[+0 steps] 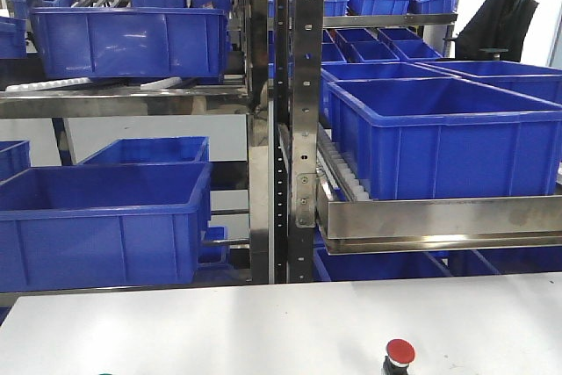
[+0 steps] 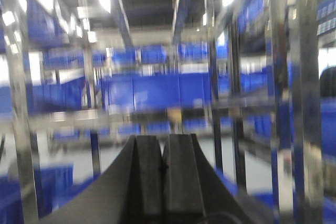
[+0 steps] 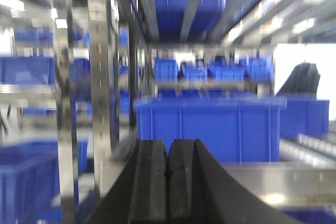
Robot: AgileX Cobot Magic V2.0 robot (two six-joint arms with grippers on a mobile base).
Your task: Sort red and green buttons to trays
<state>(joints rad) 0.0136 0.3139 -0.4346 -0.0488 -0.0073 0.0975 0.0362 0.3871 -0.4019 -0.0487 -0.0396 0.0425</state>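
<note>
I see the red button (image 1: 400,351) standing on the white table (image 1: 263,322), at its near edge, right of centre. My left gripper (image 2: 163,167) and right gripper (image 3: 168,174) each have jaws pressed together, holding nothing, and face racks of blue crates (image 1: 439,142). The button shows only in the front view.

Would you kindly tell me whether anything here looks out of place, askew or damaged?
Nothing stands out. The red button stands upright on the white table, and the blue crates sit squarely in their racks. The left hand and right hand are both shut with nothing between them.
</note>
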